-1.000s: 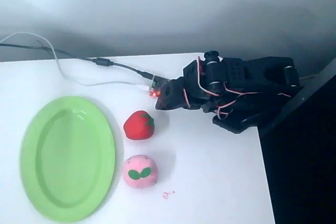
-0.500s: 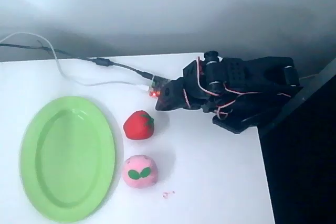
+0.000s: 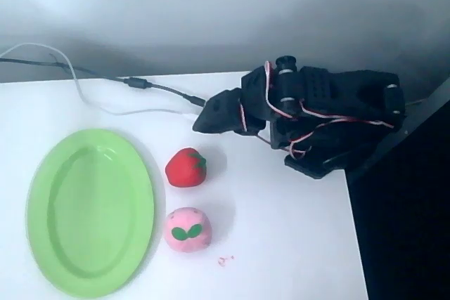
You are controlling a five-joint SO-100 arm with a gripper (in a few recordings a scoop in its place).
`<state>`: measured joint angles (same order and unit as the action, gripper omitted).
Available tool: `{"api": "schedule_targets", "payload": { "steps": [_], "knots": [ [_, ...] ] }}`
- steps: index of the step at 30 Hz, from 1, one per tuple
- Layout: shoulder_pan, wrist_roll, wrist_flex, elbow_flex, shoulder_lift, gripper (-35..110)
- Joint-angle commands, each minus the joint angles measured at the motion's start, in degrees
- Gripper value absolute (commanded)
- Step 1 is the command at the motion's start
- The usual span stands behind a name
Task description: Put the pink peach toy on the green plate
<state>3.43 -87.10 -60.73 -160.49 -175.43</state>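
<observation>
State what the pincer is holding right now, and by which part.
Nothing is held. The pincer sits near the arm's base, apart from the pink peach toy and red strawberry toy, both lying on the table.

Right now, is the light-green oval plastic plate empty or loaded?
Empty. The light-green oval plastic plate shows only bare surface; the small round pink peach toy lies on the white table beside its right rim.
</observation>
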Motion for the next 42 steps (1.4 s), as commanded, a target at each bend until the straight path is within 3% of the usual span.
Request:
{"api": "schedule_targets", "payload": {
  "steps": [1, 5, 8, 13, 23, 31, 42],
  "knots": [
    [-0.9, -0.9, 0.5, 20.1, 16.4, 13],
    [-6.5, -3.4, 0.2, 44.0, 35.3, 32],
    [-12.7, -7.7, 1.4, 53.0, 43.9, 38],
    [-26.7, -16.7, 3.3, 55.2, 48.4, 44],
    [-44.3, -34.5, 3.3, 44.5, 48.0, 46],
    [-47.1, -37.4, 4.7, 42.9, 56.5, 44],
    [-45.6, -37.1, 5.3, 54.3, 73.4, 41]
  ]
}}
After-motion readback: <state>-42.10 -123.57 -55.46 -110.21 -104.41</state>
